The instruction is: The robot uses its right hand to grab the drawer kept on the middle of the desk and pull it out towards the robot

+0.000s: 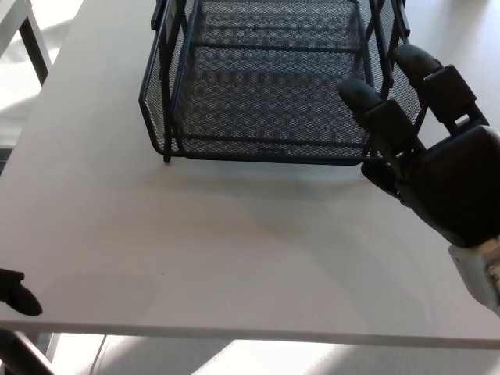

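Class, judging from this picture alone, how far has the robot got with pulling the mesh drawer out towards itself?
Done: the right hand has pulled the mesh drawer out by its front right corner. In hand: its fingers are spread over that corner, not closed on it. Left: only moving the hand away.

A wide, smooth white bench point(195, 258) fills most of the view, its near edge running across the bottom. At the upper left corner stands part of a second white table point(14, 16) with a dark metal leg, apart from the bench, over a bright pale floor point(19, 86).
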Robot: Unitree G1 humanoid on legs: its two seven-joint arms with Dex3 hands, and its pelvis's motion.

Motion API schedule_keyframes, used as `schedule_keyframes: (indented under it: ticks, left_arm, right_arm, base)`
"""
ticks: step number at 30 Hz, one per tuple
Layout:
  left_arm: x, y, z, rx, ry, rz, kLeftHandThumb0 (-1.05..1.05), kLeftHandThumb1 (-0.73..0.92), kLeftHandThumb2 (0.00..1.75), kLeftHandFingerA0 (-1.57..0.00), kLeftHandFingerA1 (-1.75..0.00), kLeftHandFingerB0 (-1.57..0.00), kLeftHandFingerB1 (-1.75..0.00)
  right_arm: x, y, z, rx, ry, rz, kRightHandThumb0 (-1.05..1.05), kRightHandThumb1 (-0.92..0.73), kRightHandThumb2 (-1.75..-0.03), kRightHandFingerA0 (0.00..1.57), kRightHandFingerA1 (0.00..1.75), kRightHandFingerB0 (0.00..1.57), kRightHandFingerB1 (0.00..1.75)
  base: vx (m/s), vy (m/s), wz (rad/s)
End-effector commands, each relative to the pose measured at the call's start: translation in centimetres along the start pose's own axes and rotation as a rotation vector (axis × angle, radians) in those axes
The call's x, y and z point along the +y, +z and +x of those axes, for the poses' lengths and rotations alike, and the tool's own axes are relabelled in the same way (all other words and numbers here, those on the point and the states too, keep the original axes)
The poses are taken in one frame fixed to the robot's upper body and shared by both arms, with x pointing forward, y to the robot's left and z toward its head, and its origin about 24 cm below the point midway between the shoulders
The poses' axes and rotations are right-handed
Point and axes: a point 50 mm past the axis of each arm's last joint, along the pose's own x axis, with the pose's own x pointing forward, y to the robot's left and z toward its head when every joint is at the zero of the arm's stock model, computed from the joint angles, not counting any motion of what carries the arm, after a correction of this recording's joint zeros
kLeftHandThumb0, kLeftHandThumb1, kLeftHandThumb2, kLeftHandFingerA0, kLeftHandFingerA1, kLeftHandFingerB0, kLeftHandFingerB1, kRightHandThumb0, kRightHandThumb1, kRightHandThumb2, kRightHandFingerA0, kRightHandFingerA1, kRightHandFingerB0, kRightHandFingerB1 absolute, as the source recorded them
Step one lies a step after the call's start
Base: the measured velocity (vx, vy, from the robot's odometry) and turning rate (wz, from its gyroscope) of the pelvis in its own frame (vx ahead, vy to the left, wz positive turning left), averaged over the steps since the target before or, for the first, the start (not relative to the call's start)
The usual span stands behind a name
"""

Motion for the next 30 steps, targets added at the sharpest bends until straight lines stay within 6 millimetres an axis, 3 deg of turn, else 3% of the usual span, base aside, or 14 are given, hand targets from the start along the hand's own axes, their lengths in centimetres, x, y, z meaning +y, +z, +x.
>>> schedule_keyframes:
  ticks: [1, 2, 4, 7, 8, 9, 11, 14, 16, 19, 22, 23, 29, 30]
  left_arm:
    - [-0.2, -0.2, -0.3, 0.006, -0.017, 0.012, -0.30, 0.58, 0.58, -0.77, -0.87, -0.81, -0.59]
    - [-0.2, -0.2, -0.3, 0.007, -0.016, 0.010, -0.30, 0.58, 0.58, -0.78, -0.87, -0.82, -0.59]
    - [-0.2, -0.2, -0.3, 0.011, -0.017, 0.013, -0.30, 0.58, 0.58, -0.77, -0.87, -0.82, -0.59]
    - [-0.2, -0.1, -0.3, -0.009, -0.002, 0.005, -0.27, 0.56, 0.57, -0.80, -0.89, -0.83, -0.59]
    - [-0.2, -0.1, -0.3, -0.009, -0.002, 0.005, -0.28, 0.56, 0.57, -0.80, -0.89, -0.83, -0.59]
    - [-0.2, -0.1, -0.3, -0.008, -0.007, 0.005, -0.28, 0.57, 0.57, -0.79, -0.90, -0.82, -0.60]
    - [-0.2, -0.2, -0.3, -0.005, -0.005, 0.002, -0.28, 0.57, 0.57, -0.79, -0.89, -0.82, -0.60]
    - [-0.2, -0.2, -0.3, -0.006, -0.012, 0.003, -0.28, 0.57, 0.57, -0.79, -0.89, -0.81, -0.60]
    - [-0.2, -0.2, -0.3, -0.006, -0.005, 0.009, -0.28, 0.57, 0.57, -0.79, -0.89, -0.81, -0.60]
    - [-0.1, -0.4, -0.4, -0.003, -0.006, 0.018, -0.27, 0.56, 0.57, -0.80, -0.88, -0.82, -0.59]
    - [-0.1, -0.4, -0.4, -0.008, -0.003, 0.012, -0.27, 0.56, 0.57, -0.80, -0.88, -0.81, -0.60]
    - [-0.1, -0.5, -0.4, -0.005, 0.001, 0.011, -0.27, 0.56, 0.57, -0.80, -0.88, -0.82, -0.60]
    - [-0.1, -0.4, -0.5, -0.005, -0.003, 0.022, -0.27, 0.55, 0.57, -0.80, -0.89, -0.82, -0.59]
    - [-0.1, -0.4, -0.5, -0.005, -0.001, 0.020, -0.26, 0.55, 0.57, -0.80, -0.90, -0.82, -0.60]
  right_arm:
    - [-0.7, -1.4, -0.5, 0.141, 0.131, -0.016, -0.32, -0.43, -0.74, 0.00, 0.19, 0.05, 0.47]
    - [-0.8, -1.5, -0.5, 0.143, 0.129, -0.018, -0.31, -0.54, -0.55, 0.00, 0.24, 0.09, 0.41]
    - [-1.1, -1.6, -0.7, 0.144, 0.123, -0.024, -0.34, -0.43, -0.74, 0.00, 0.18, 0.04, 0.45]
    - [-2.2, -2.1, -1.1, 0.160, 0.146, -0.043, -0.36, -0.45, -0.75, 0.00, 0.18, 0.04, 0.45]
    - [-2.5, -2.3, -1.2, 0.160, 0.142, -0.047, -0.35, -0.54, -0.56, 0.00, 0.25, 0.07, 0.42]
    - [-2.9, -2.5, -1.5, 0.171, 0.146, -0.040, -0.37, -0.46, -0.74, 0.00, 0.16, 0.04, 0.45]
    - [-3.8, -2.8, -2.1, 0.187, 0.150, -0.049, -0.38, -0.46, -0.71, 0.00, 0.13, 0.03, 0.38]
    - [-5.4, -3.8, -3.4, 0.193, 0.149, -0.092, -0.35, -0.52, -0.56, 0.00, 0.24, 0.07, 0.38]
    - [-6.4, -4.3, -4.3, 0.238, 0.166, -0.120, -0.39, -0.43, -0.74, 0.00, 0.17, 0.05, 0.43]
    - [-7.4, -4.7, -5.3, 0.269, 0.169, -0.129, -0.39, -0.44, -0.73, 0.00, 0.18, 0.06, 0.45]
    - [-8.6, -5.7, -6.9, 0.320, 0.198, -0.161, -0.39, -0.54, -0.56, 0.00, 0.18, 0.08, 0.38]
    - [-9.0, -6.4, -7.6, 0.332, 0.215, -0.163, -0.37, -0.46, -0.74, 0.00, 0.09, 0.04, 0.41]
    - [-10.9, -9.0, -11.5, 0.496, 0.237, -0.280, -0.42, -0.43, -0.74, 0.00, 0.20, 0.13, 0.47]
    - [-11.0, -9.3, -12.0, 0.524, 0.232, -0.292, -0.42, -0.52, -0.55, 0.00, 0.26, 0.17, 0.40]
  base:
    - [0.00, 0.000, 0.00]
    - [0.00, 0.000, 0.00]
    - [0.00, 0.000, 0.00]
    - [0.00, 0.000, 0.00]
    - [0.00, 0.000, 0.00]
    - [0.00, 0.000, 0.00]
    - [0.00, 0.000, 0.00]
    - [0.00, 0.000, 0.00]
    - [0.00, 0.000, 0.00]
    - [0.00, 0.000, 0.00]
    - [0.00, 0.000, 0.00]
    - [0.00, 0.000, 0.00]
    - [0.00, 0.000, 0.00]
    - [0.00, 0.000, 0.00]
